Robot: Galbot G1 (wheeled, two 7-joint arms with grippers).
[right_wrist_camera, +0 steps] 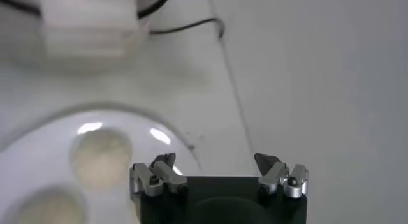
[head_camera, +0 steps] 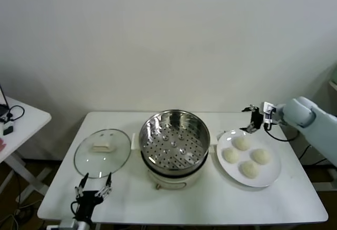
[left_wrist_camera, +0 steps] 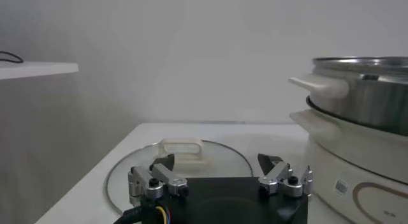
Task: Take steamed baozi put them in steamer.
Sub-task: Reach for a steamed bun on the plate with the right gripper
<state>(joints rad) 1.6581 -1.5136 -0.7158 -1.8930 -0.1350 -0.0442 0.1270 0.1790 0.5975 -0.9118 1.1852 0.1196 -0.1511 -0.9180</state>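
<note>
I see four round cream-white steamed baozi (head_camera: pixel 246 157) on the flat white plate (head_camera: pixel 271 177), right of the empty shiny steel steamer (head_camera: pixel 174 139). My right gripper (head_camera: pixel 256 121) hovers at the plate's far edge, fingers apart, holding nothing; its wrist view cuts off all but two buns. My left gripper (head_camera: pixel 93 189), also spread, waits near the round glass lid (head_camera: pixel 102 152).
</note>
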